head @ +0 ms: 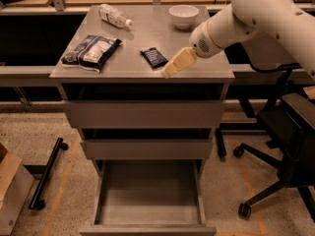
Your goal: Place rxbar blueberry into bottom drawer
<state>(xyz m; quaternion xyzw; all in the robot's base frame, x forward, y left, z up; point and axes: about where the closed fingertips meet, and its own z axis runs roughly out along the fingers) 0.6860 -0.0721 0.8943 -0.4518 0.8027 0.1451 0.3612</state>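
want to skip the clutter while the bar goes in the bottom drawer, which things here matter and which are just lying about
For the job:
rxbar, flat on the cabinet top
bottom drawer, open
pincer, over the top's front edge, just right of the rxbar

Lying about:
bag, bottle and bowl on the top
chair at the right

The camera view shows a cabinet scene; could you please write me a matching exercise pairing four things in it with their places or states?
Things:
1. rxbar blueberry
2. bottom drawer
3. white bowl
4. gripper

Places or states:
A. pulled open, lowest of three
B. at the back right of the cabinet top
C. above the top's front edge, just right of the bar
D. lying flat near the middle of the top

Pairs: 1-D, 2-A, 3-B, 4-C.
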